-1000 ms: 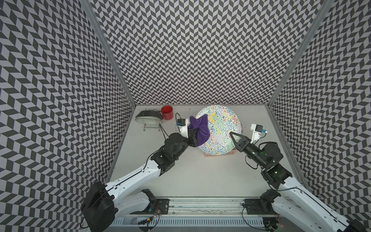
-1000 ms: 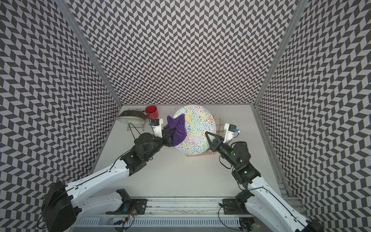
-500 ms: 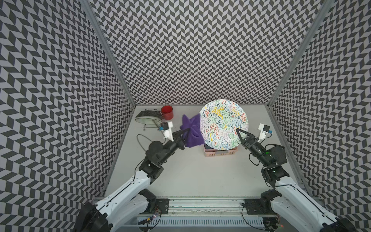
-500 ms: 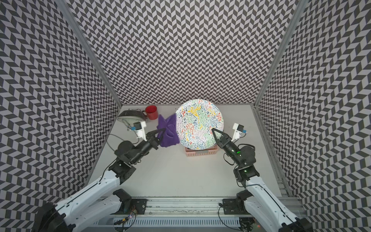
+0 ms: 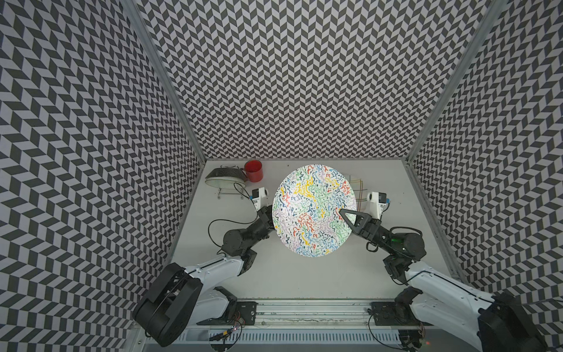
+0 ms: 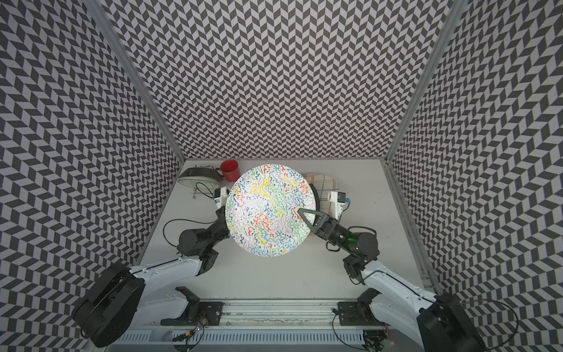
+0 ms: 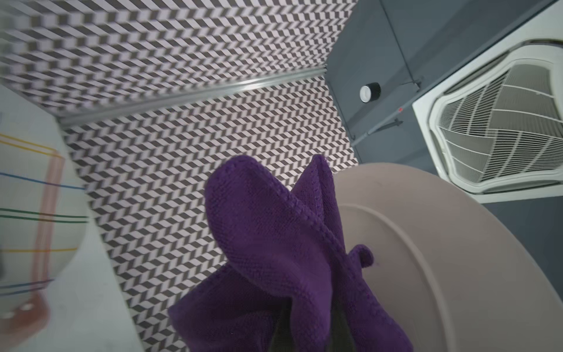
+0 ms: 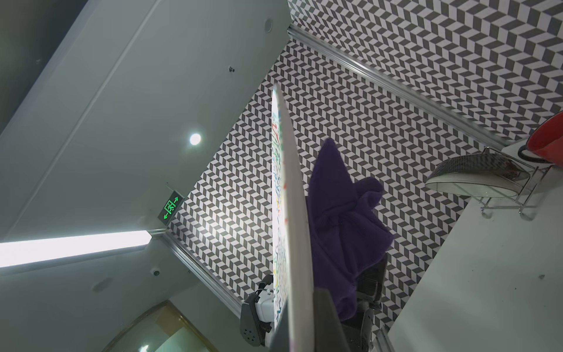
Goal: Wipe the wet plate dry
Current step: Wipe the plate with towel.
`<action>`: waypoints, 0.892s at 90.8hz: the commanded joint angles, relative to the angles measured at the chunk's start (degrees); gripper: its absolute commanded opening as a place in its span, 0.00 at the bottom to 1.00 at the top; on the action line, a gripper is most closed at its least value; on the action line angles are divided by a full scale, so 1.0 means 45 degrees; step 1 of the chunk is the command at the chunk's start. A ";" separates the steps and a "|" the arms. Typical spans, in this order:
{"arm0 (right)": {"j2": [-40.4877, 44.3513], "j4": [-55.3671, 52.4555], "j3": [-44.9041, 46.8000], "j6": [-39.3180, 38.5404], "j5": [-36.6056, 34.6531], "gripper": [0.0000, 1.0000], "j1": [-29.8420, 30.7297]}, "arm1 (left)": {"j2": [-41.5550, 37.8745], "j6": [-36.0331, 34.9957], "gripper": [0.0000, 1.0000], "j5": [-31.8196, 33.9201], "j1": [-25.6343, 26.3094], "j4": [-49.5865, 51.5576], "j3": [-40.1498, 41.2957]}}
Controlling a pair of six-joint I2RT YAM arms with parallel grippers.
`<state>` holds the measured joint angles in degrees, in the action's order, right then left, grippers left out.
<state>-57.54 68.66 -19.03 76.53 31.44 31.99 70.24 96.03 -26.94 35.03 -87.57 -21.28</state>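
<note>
Above desk [image 5: 304, 280] centre, right gripper [image 5: 345, 215] clamps plate [image 5: 313, 213] rim; left gripper [image 8: 371, 283], pinching purple cloth [image 7: 274, 243], should press flat, sweeping underside.

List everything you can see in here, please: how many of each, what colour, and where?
plate: one, white with many-coloured squiggles, held up over the middle of the table
cloth: one, purple, by the plate's plain underside
mug: one, red, back left corner
dish on wire stand: one, dark grey, beside the mug
striped dish: one, pale with coloured lines, behind the plate
table: one, pale grey
left gripper: one, black, shut on the cloth
right gripper: one, black, shut on the plate's rim
</note>
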 commanded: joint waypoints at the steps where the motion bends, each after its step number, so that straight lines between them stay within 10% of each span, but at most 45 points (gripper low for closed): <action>1: -0.0100 0.1749 -0.0986 -0.0266 -0.1268 0.00 0.0109 | -0.0189 0.0104 0.00 0.0360 0.1359 -0.4038 -0.0218; 23: 0.0482 -0.0046 -0.1385 0.0537 -0.1721 0.00 -0.3498 | -0.3142 -0.2593 0.00 0.1243 0.1389 -0.1029 0.2438; 36: 0.1478 -0.4892 -0.1725 -0.2093 -0.1281 0.00 -0.4126 | -0.8514 -0.8538 0.00 0.3033 0.0773 1.0916 0.0650; 55: 0.1600 -0.9637 -0.2155 -0.5834 -0.4272 0.00 -0.0110 | -0.9345 -1.4012 0.00 0.7724 0.1220 2.0033 -0.4089; 81: -0.2932 -0.8721 -0.3168 -0.5708 -0.7543 0.00 0.4876 | -0.7208 -1.5017 0.00 0.8642 0.1220 2.2569 -0.6095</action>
<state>-64.45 23.66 -28.99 52.01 5.54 49.71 36.49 33.54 8.36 40.36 2.81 -47.92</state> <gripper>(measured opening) 0.091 0.093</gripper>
